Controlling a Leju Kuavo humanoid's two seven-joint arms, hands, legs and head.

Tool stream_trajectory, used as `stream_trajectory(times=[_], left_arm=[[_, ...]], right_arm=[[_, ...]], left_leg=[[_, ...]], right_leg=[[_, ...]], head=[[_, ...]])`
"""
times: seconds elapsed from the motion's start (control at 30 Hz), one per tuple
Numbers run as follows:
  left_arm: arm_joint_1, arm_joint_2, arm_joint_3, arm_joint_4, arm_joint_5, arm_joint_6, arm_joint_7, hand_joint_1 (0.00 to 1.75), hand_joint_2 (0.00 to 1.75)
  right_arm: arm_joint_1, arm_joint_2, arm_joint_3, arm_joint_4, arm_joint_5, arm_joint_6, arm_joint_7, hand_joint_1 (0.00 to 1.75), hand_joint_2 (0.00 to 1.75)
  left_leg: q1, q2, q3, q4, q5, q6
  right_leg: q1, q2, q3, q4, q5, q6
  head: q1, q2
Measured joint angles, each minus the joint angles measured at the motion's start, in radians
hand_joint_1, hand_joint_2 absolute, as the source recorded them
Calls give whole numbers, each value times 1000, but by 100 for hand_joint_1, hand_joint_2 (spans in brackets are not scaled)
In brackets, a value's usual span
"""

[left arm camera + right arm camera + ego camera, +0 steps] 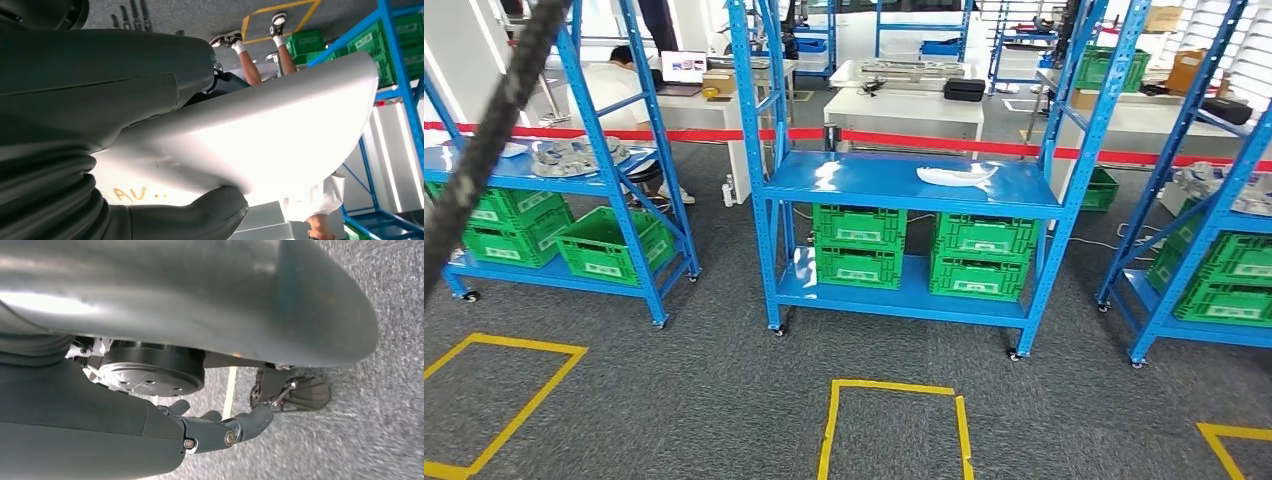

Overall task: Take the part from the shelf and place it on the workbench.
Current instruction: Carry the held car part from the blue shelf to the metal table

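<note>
while the head view faces a row of blue shelves on grey carpet, a white part [957, 175] is seen lying on the upper deck of the middle shelf [864, 180], toward its right side, apart from everything else there. green crates [921, 253] are stacked two high in two columns on the lower deck. a second shelf [554, 175] to the left carries grey parts on its upper deck and more green crates below; a third shelf [1214, 230] is cut by the right edge. yellow tape squares [894, 425] are marked on the floor before the shelves. beyond a red barrier band [924, 137] a white surface [904, 108] is noted — a dark case rests on it.

in the left wrist view the left hand [165, 150] is seen holding a large white curved part [280, 130], thumb pressed under its edge; a person's legs and shoes show beyond it.

in the right wrist view the right hand [220, 432] hangs over the carpet — fingers loosely extended, nothing held.
</note>
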Motion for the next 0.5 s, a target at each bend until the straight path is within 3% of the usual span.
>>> stream_trajectory(times=[0.07,0.1,0.17,0.2,0.27,0.33,0.4,0.43,0.5], left_arm=[[6,1,0,0,0,0,-4,175,175],[9,2,0,0,0,1,-6,175,175],[18,4,0,-2,0,6,-13,175,175],[26,5,0,-5,0,10,-17,175,175],[41,9,0,-19,0,20,-25,175,175],[50,9,-1,-37,9,29,-33,175,175],[62,10,-1,-53,24,35,-42,175,175],[70,10,-1,-60,31,38,-45,175,175],[82,11,-1,-72,40,45,-47,175,175]], right_arm=[[-2,-3,5,0,3,4,0,0,0],[-3,-4,7,0,6,5,0,0,0],[-5,-5,14,0,19,7,0,0,0],[-9,-6,17,0,27,9,0,0,0],[-17,-7,27,0,39,14,0,0,0],[-19,-8,35,0,46,18,0,0,0],[-19,-10,41,0,50,20,0,0,0],[-20,-11,44,0,51,21,0,0,0],[-23,-12,48,0,50,19,0,0,0]], left_leg=[[0,-23,-12,10,3,-9],[1,-33,-18,12,7,-17],[3,-50,-27,7,16,-32],[2,-44,-31,9,15,-38],[0,-1,-55,55,-18,-47],[4,44,-104,172,-86,-58],[11,56,-136,263,-122,-68],[15,60,-127,259,-113,-72],[21,83,-56,146,-57,-77]], right_leg=[[1,36,50,-102,28,-7],[3,46,56,-119,28,-10],[3,30,54,-124,36,-18],[1,21,54,-129,41,-25],[-5,-3,54,-140,51,-37],[-5,-32,51,-142,54,-42],[-5,-63,48,-141,55,-41],[-6,-76,48,-141,55,-40],[-9,-102,48,-138,54,-34]], head=[[0,0],[0,0],[1,0],[1,0],[-6,0],[-13,0],[-14,0],[-15,0],[-16,0]])
